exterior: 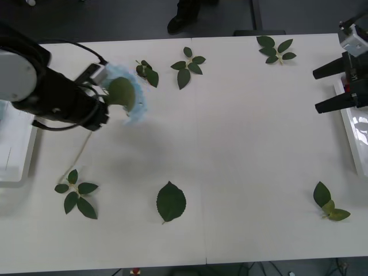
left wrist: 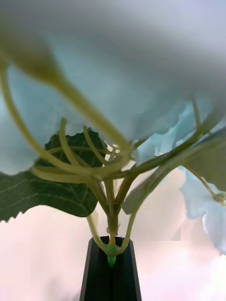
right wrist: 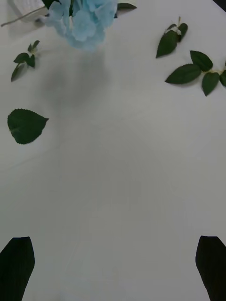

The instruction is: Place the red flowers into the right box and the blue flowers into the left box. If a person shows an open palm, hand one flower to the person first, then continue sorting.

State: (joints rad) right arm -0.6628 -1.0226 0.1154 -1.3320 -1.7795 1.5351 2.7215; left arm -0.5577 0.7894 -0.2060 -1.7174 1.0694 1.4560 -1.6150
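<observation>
A pale blue flower is held above the left part of the white desk, its stem pinched at the base of the head between the closed fingers of the left gripper; its thin stem trails down towards a leaf sprig. The left box lies at the desk's left edge, just beside that arm. The right gripper hangs spread wide and empty by the right box. More loose leaf sprigs are scattered around, and a single leaf lies near the front. No writing is legible.
</observation>
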